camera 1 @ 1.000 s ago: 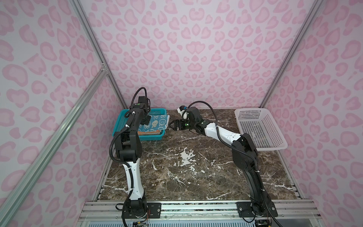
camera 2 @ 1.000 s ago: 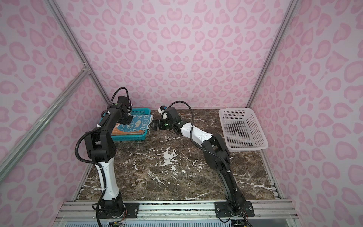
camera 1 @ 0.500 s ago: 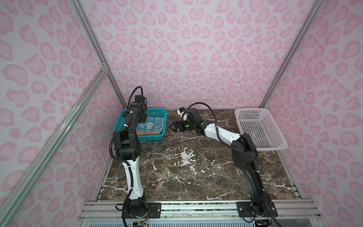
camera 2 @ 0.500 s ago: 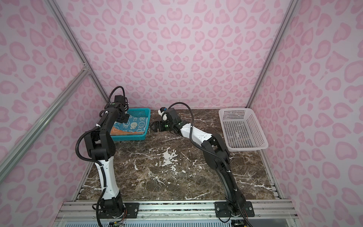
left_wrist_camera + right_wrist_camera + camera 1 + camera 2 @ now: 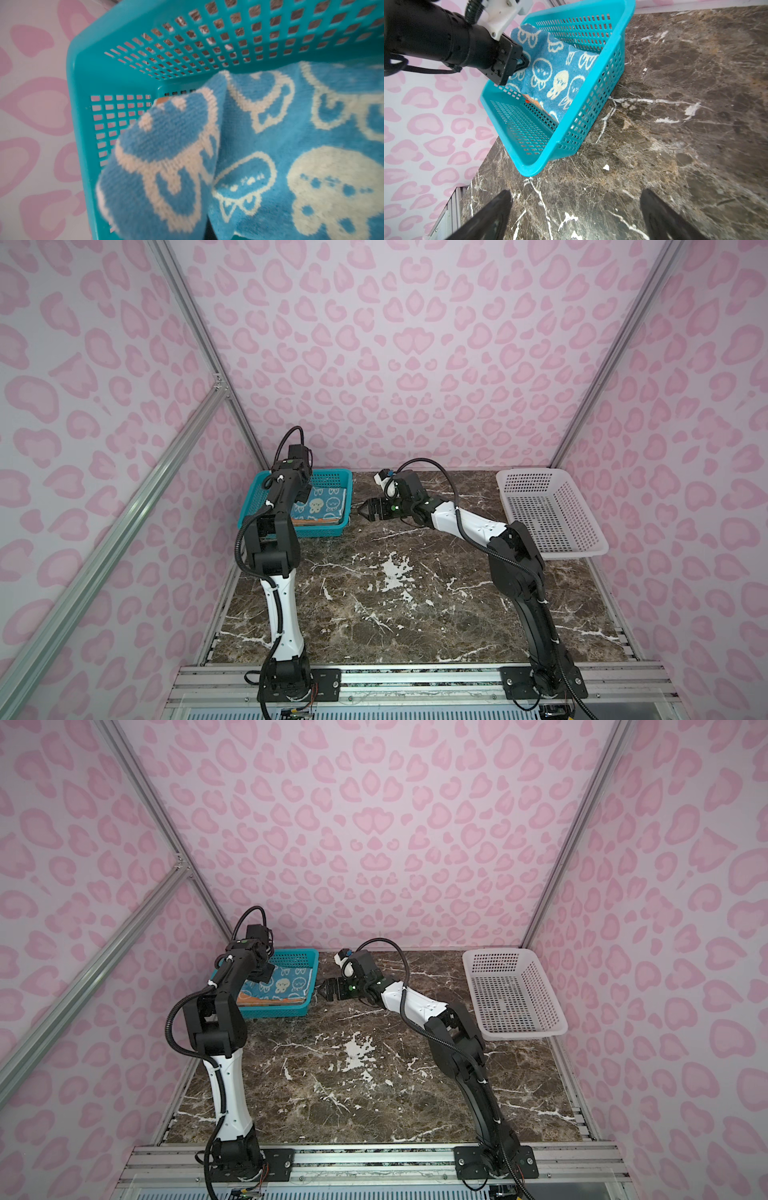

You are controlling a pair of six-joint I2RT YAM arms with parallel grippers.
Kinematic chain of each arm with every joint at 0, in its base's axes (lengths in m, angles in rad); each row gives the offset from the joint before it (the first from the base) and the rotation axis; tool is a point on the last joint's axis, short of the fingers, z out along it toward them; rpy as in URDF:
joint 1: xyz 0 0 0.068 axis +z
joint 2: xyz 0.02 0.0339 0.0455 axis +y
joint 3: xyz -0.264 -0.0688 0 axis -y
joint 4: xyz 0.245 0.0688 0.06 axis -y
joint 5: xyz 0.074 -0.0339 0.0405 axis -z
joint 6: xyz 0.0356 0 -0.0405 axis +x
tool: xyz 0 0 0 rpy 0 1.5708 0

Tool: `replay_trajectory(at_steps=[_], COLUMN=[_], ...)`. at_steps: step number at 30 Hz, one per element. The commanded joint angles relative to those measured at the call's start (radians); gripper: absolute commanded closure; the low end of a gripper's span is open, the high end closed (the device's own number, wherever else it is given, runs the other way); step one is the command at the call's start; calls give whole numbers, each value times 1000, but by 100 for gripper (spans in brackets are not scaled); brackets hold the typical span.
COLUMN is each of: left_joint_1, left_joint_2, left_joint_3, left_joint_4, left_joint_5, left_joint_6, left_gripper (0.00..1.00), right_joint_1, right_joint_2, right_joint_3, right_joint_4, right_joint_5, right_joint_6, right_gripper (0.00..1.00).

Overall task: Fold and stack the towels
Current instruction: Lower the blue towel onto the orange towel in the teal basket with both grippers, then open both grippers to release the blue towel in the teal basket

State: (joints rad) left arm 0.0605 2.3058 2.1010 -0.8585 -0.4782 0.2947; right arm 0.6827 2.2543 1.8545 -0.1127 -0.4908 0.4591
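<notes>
Overhead, a dark marble table [image 5: 395,605] was seen inside pink-patterned walls, with two arms mounted at its near edge. A white basket [image 5: 552,553] was set at the table's far right, and a teal basket [image 5: 291,531] at its far left, against the wall; both were shown in both top views.

Inside the teal basket, a blue towel [image 5: 322,506] with cream rabbit faces was laid on top. An orange towel [image 5: 532,99] was seen only as a thin edge beneath it.

The left gripper [image 5: 524,62] was reached down into the teal basket. Its jaws were closed on a fold of the blue towel, which was drawn up into a raised peak in the left wrist view [image 5: 166,145].

The right gripper [image 5: 362,510] was held low over the table, just outside the teal basket's right wall and pointed toward it. Its jaws were spread wide, and nothing was held between them.
</notes>
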Motion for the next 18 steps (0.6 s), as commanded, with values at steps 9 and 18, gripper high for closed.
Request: replay_trajectory(at_steps=[9,18], left_joint_1=[9,9], left_joint_2=[20,-11], left_joint_3=[-1,8], left_joint_4=[38,37], left_joint_5=[-84,-87], left_joint_6=[-43,-78], left_gripper=[88,2], right_joint_1=[2,0], right_joint_2=[3,-13], right_joint_3=[3,3], right_joint_4=[-7,-23], right_joint_5=[-5,9], right_joint_6=[-20,-31], right_gripper=[2,2])
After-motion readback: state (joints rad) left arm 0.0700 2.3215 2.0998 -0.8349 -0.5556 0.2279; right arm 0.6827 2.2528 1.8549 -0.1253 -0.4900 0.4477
